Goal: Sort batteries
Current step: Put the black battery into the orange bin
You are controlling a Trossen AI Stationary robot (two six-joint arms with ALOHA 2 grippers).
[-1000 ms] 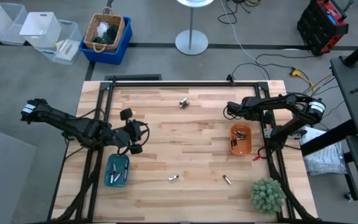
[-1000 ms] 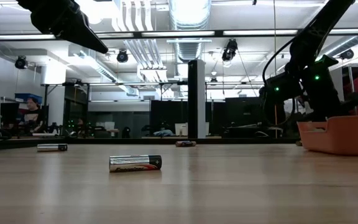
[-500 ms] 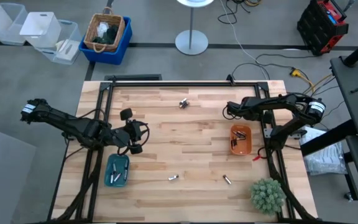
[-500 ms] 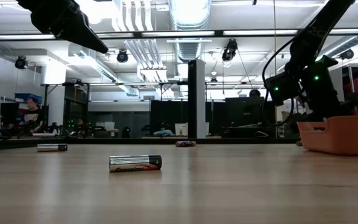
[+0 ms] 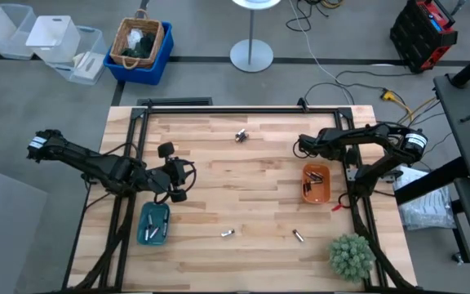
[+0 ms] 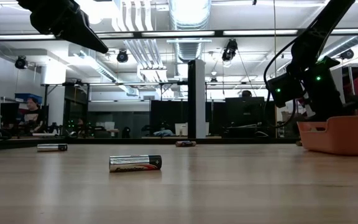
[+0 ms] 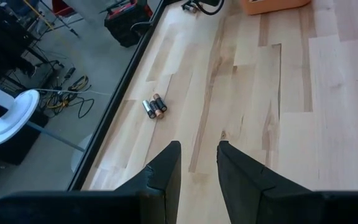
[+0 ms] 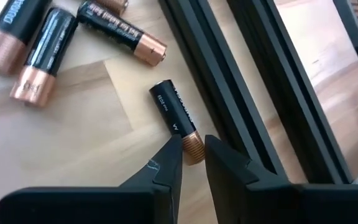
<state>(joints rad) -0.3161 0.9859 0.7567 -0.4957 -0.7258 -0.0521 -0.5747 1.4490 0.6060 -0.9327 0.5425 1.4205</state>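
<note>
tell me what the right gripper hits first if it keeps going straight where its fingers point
Most likely the black battery with the copper end: in the right wrist view that end sits just past the right gripper, in the narrow gap between its fingers. Depth is hard to judge.

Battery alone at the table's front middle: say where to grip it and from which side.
Take the battery at mid-body, straight down from above, fingers closing across its width. It lies flat on the table, long axis roughly left to right, and its sides and both ends are free.

Both end effectors [image 7: 197, 163] [image 8: 193, 155] narrowly parted.
</note>
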